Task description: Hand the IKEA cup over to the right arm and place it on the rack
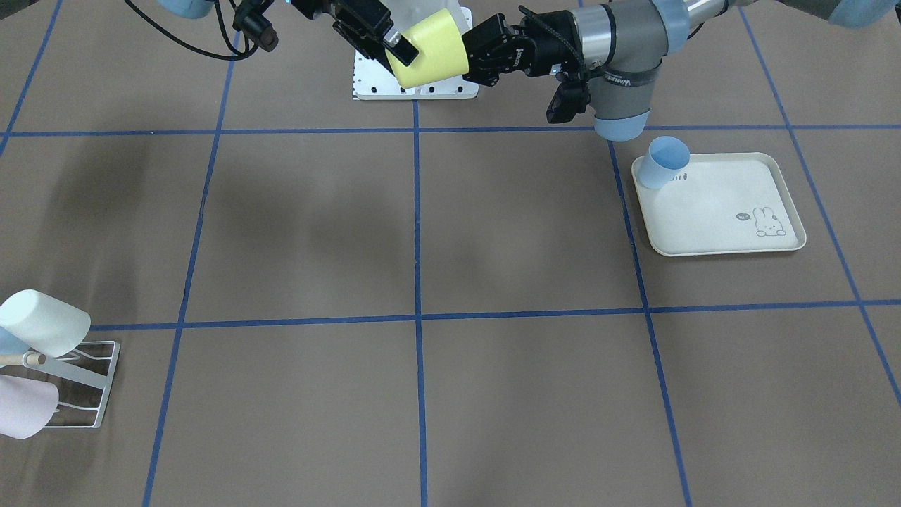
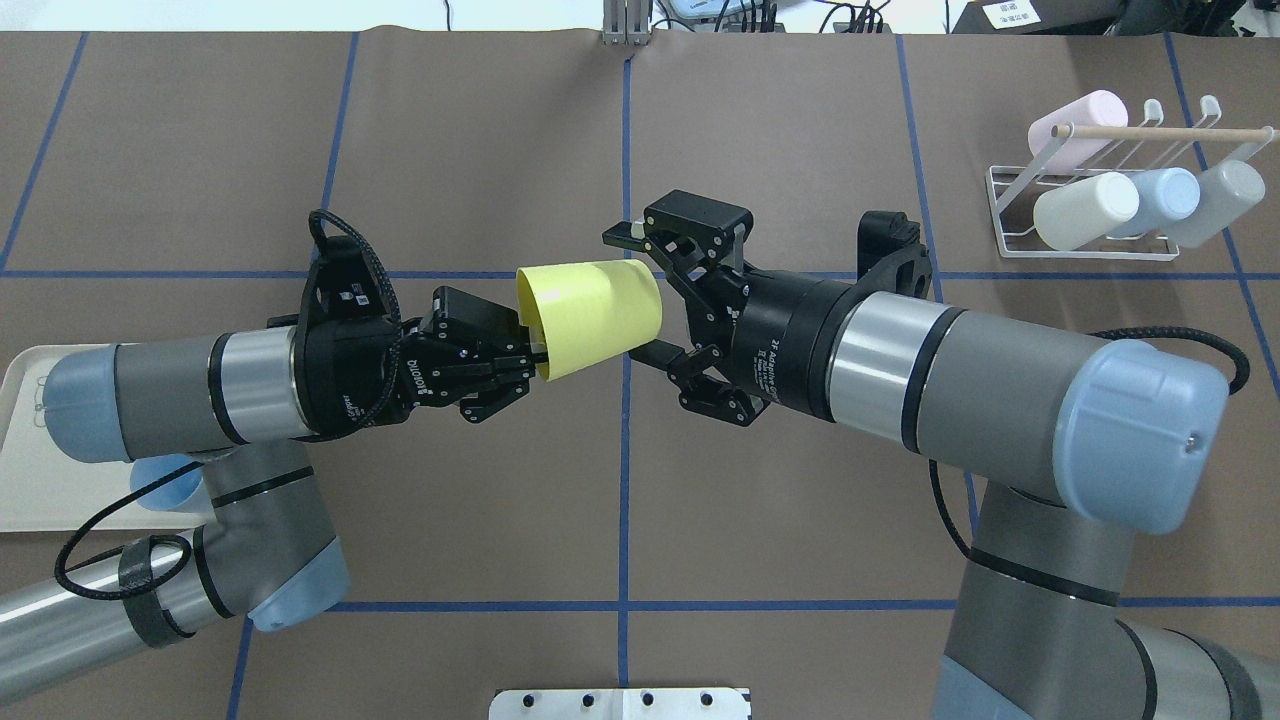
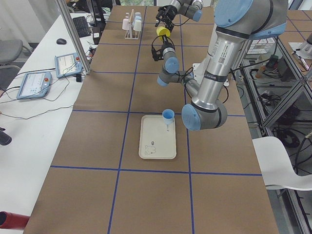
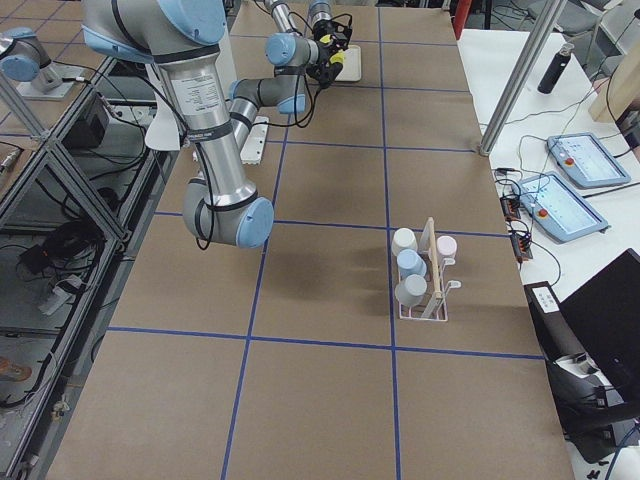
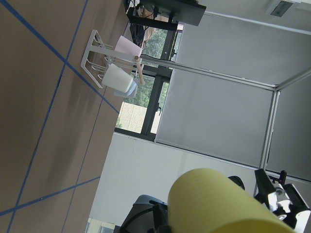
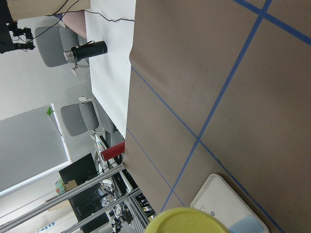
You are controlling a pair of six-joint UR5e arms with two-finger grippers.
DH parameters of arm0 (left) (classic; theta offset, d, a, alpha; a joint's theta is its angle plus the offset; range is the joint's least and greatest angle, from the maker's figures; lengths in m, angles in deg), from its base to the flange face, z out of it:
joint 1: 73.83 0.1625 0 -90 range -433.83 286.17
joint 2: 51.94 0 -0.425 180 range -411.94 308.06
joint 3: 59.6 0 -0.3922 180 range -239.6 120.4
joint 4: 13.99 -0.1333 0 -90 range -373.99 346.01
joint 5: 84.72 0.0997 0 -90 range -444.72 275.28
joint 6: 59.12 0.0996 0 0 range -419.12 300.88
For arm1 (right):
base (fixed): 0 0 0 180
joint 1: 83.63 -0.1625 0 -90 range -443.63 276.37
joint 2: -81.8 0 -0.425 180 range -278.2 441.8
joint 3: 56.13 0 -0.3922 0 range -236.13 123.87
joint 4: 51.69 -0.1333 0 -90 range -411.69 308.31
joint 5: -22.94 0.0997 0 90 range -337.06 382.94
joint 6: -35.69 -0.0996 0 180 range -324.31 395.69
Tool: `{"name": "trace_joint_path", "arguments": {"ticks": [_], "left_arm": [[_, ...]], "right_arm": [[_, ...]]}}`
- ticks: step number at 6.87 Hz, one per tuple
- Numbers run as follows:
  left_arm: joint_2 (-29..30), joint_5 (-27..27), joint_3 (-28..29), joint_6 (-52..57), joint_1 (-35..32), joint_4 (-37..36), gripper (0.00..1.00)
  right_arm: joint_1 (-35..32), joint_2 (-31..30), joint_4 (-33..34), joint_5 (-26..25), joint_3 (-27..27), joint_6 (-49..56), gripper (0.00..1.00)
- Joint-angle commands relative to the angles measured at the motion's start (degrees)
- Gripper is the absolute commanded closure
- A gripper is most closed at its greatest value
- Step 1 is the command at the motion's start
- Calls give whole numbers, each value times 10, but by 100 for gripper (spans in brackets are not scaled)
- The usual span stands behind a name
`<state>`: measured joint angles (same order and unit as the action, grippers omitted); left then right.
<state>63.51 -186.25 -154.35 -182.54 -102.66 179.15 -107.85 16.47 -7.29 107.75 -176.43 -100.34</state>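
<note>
The yellow IKEA cup (image 2: 590, 315) hangs on its side in mid-air over the table's centre line, also seen as cup (image 1: 429, 49). My left gripper (image 2: 528, 362) is shut on the cup's rim, one finger inside the mouth. My right gripper (image 2: 645, 292) faces it, open, with its fingers (image 2: 655, 352) straddling the cup's base; the upper finger stands clear of the wall. The white wire rack (image 2: 1085, 245) stands at the far right with several pastel cups on its prongs; it also shows as rack (image 1: 84, 380). In the left wrist view the cup (image 5: 218, 204) fills the bottom.
A cream rabbit-print tray (image 1: 718, 211) lies on my left side with a blue cup (image 1: 665, 162) standing at its corner. A white mounting plate (image 1: 415, 88) sits by the robot's base. Blue tape lines cross the brown table.
</note>
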Motion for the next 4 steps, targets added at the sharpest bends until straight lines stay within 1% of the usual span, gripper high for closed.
{"name": "trace_joint_path", "arguments": {"ticks": [1,3,4], "left_arm": [[1,0,-2,-2,0,3,100],[1,1,-4,-5,0,2,100],[1,2,-3,-6,0,0,100]], "right_arm": [[0,-2,-19,0,9,-13,13],[0,-2,-21,-1,8,-14,25],[0,-2,-22,-1,6,-19,42]]}}
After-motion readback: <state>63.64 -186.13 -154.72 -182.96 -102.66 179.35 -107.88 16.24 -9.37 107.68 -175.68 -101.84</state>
